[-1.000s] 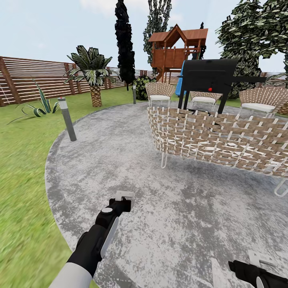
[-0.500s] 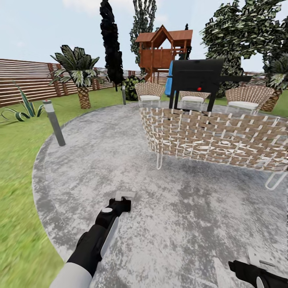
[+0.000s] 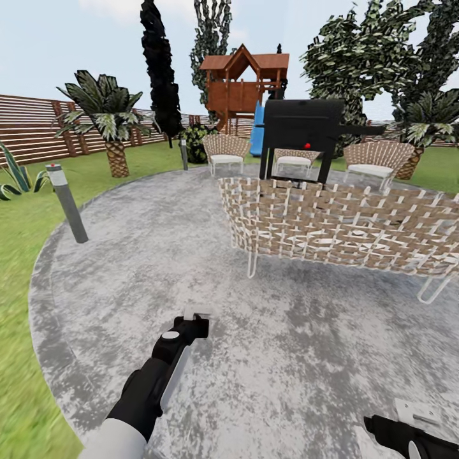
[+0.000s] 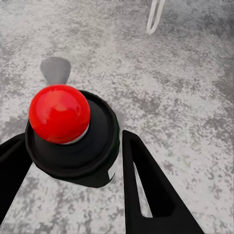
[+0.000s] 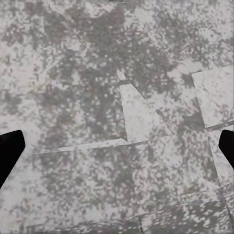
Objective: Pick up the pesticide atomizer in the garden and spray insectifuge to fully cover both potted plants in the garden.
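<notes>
We look out over the round mottled grey patio (image 3: 159, 255) of the garden, ringed by lawn (image 3: 25, 357) and a brown slatted fence (image 3: 32, 131). Our left gripper (image 3: 197, 317) hangs low over the paving, clenched around the pesticide atomizer (image 4: 73, 139). From the left wrist, its dark body sits between the two black fingers (image 4: 146, 190), with a red ball on top. Our right gripper (image 5: 117, 146) hovers above bare paving, its finger tips at opposite edges of the wrist picture, spread wide and holding nothing.

Ahead stands a long woven wicker sofa (image 3: 344, 226) on white wire legs, with a black grill (image 3: 303, 127) behind it bearing a red dot. Three wicker chairs (image 3: 226, 150) lie beyond. A grey lamp post (image 3: 67, 204) stands at the patio's edge, a palm tree (image 3: 108, 124) and a wooden playhouse (image 3: 242, 86) farther back. We can read no writing or labels anywhere.
</notes>
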